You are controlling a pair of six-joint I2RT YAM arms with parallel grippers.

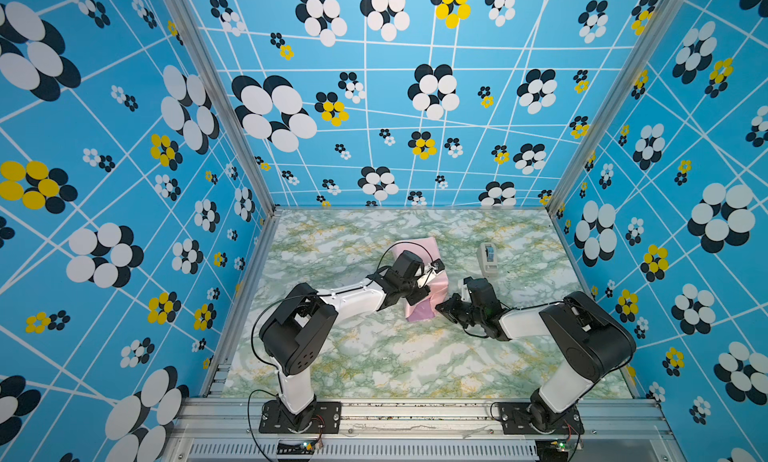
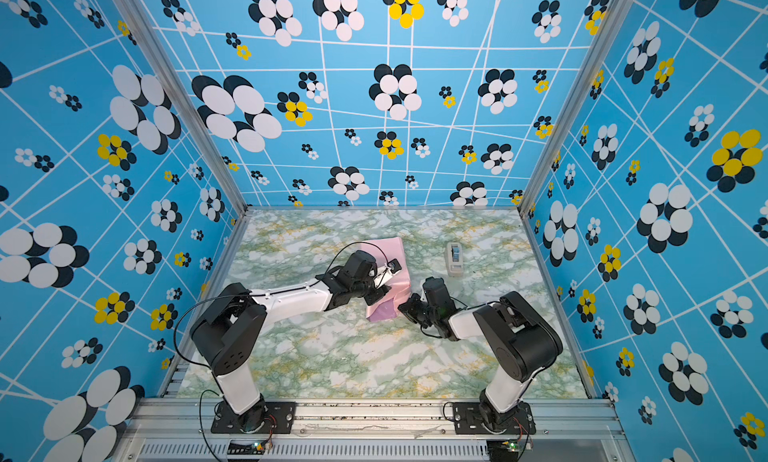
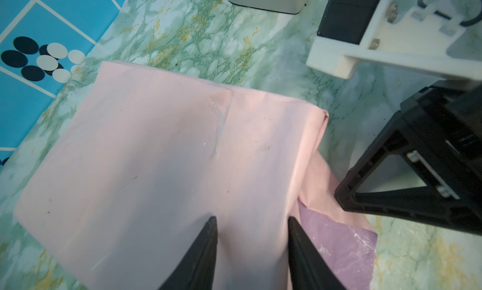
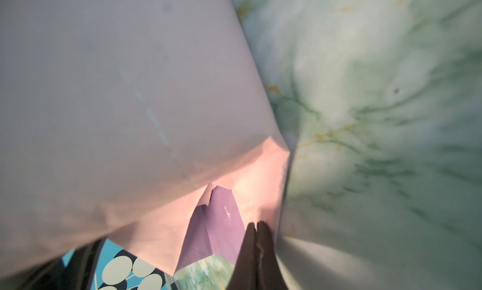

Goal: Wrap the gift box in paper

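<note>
My left pincer (image 3: 252,218) rested half-spread on the pink paper (image 3: 156,158); my right pincer (image 4: 257,227) was closed tight at its folded end.

— How was the light in both top views?
— Bright, even, from overhead; the walls (image 1: 104,190) bowed at the edges.
— And at your wrists?
— Left view was sharp, the paper (image 3: 156,158) shaded grey under my left gripper (image 3: 252,219). Right view was dim and blurred, the table (image 4: 391,93) smeared.
</note>
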